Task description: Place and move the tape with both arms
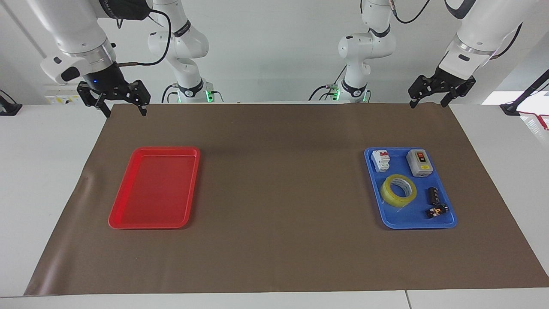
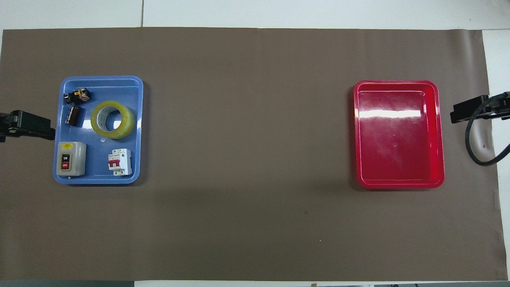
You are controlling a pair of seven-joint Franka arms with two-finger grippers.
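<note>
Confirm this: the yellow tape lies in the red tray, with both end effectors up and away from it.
Wrong tray. The tape lies in the blue tray, as the facing view shows; the red tray holds nothing. The left end effector and right end effector are indeed up and away.

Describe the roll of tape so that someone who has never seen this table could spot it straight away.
Find the blue tray at the left arm's end of the brown mat. The tape lies flat near the tray's middle, with nothing gripping it. It is the only ring-shaped thing there, translucent yellow around a pale core, while its neighbours are boxy switches and small dark parts.
</note>
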